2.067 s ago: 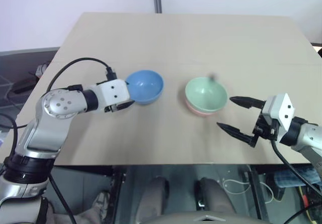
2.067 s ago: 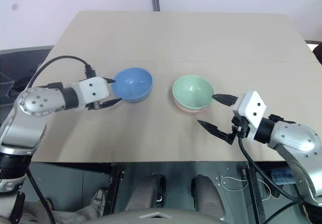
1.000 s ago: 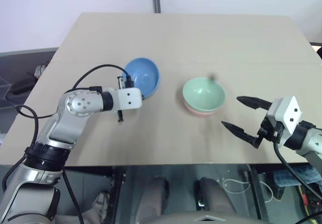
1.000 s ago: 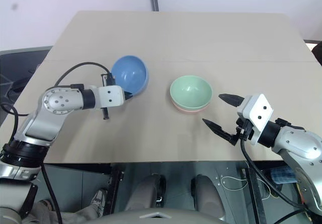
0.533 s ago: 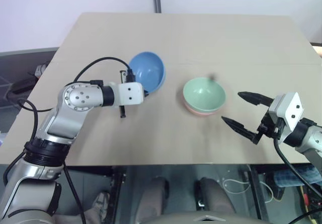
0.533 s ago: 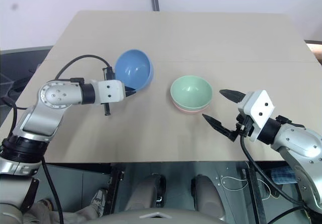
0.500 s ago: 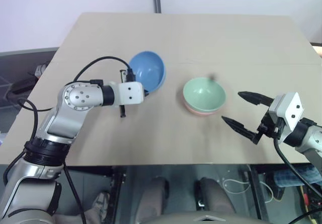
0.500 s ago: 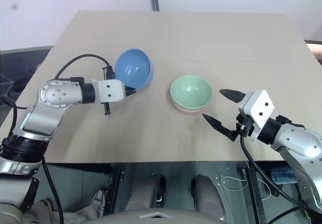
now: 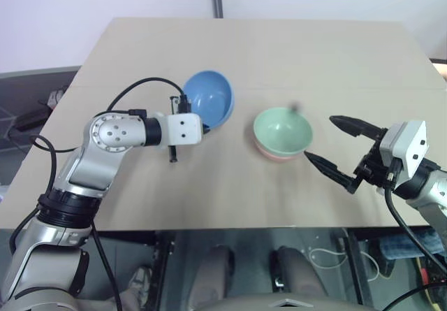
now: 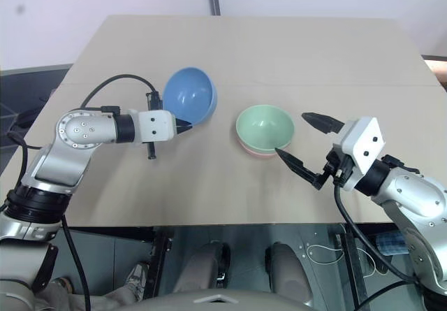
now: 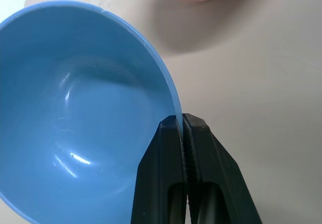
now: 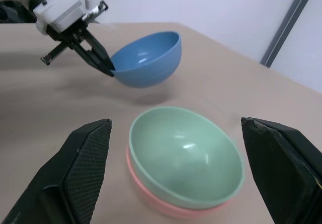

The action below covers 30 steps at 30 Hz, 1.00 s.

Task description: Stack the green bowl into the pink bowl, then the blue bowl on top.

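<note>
The blue bowl (image 9: 209,100), pinched by the left gripper (image 10: 183,126), has been lifted toward the green bowl (image 9: 281,131); the right gripper (image 9: 334,148) is held open beside it.

Arms silver-grey metal w/ round screw-dotted joint caps, black cables looped outside. Left hand (image 9: 201,128): white boxy housing, two black tapered fingers. Right hand (image 9: 336,148): same white block, ribbed black finger pads (image 12: 86,172).

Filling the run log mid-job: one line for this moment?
left gripper: shut on blue bowl, lifted | right gripper: open | green bowl: nested in pink bowl
</note>
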Available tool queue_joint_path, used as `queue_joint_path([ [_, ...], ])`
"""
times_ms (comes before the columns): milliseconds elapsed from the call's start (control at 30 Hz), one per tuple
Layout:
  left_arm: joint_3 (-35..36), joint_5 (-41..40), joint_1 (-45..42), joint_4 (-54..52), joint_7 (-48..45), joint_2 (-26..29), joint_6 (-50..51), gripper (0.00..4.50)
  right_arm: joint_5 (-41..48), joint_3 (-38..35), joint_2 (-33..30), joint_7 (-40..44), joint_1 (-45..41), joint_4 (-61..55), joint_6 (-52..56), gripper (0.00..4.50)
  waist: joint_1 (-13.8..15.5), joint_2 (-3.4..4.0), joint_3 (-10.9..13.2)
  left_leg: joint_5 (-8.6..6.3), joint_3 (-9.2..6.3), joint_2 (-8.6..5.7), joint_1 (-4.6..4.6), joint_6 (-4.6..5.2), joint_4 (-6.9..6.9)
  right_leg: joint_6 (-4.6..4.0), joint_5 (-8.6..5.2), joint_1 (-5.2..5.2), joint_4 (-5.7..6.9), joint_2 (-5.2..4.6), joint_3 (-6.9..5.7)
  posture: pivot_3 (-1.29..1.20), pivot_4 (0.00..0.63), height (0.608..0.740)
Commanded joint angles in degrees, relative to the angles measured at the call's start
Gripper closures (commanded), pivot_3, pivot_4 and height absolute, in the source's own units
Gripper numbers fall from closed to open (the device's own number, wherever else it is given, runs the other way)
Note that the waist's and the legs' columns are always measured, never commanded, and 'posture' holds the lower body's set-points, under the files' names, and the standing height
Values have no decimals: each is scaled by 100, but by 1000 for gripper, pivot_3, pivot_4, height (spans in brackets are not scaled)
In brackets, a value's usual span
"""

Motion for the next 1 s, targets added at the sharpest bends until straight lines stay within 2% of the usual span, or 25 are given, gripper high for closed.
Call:
queue_joint_path([
  [33,137,-66,-113,-119,-13,22,-61,4474,93,-83,27,-50,-121,-111,-143,0,0,0,0,0,-1,0,0,0,0,0,0,0,0,0,0,0,150,740],
  [233,105,-89,-157,-126,-74,2,-112,4474,44,-65,42,-47,-90,-99,-166,0,0,0,0,0,0,0,0,0,0,0,0,0,0,0,0,0,150,740],
  [367,28,-485,-471,-300,-484,-169,-64,4474,18,-193,-5,-40,107,-127,-148,0,23,0,0,0,-2,0,-2,0,0,0,0,0,-1,0,-3,0,150,740],
  [500,-291,-870,-1121,-246,-1223,-453,-265,4474,-59,-473,-92,33,540,-176,-204,0,57,0,0,0,-4,-7,-6,0,4,0,0,1,-2,-2,-9,0,150,740],
  [733,-885,-967,-2457,983,-2121,-1343,-1197,4474,-137,-747,-54,-168,1015,-465,-223,0,23,1,-1,1,-2,-6,-1,0,5,0,0,2,3,7,-5,0,150,740],
  [833,-1111,-762,-2818,1678,-2178,-1775,-1791,3633,-150,-744,23,-317,1166,-658,-201,0,-10,1,-1,1,-1,-7,-2,0,5,0,0,2,2,7,-2,0,150,740],
  [967,-1071,-845,-2874,2022,-1942,-2278,-1913,1801,-183,-721,98,-431,1334,-835,-192,0,-15,1,-1,0,1,-7,-2,0,6,0,0,2,0,6,3,0,150,740],
  [1000,-953,-997,-2817,1909,-1972,-2237,-1591,1801,-189,-707,104,-453,1356,-858,-186,0,-26,1,-1,0,1,-7,-3,0,7,1,0,1,1,7,3,0,150,740],
])
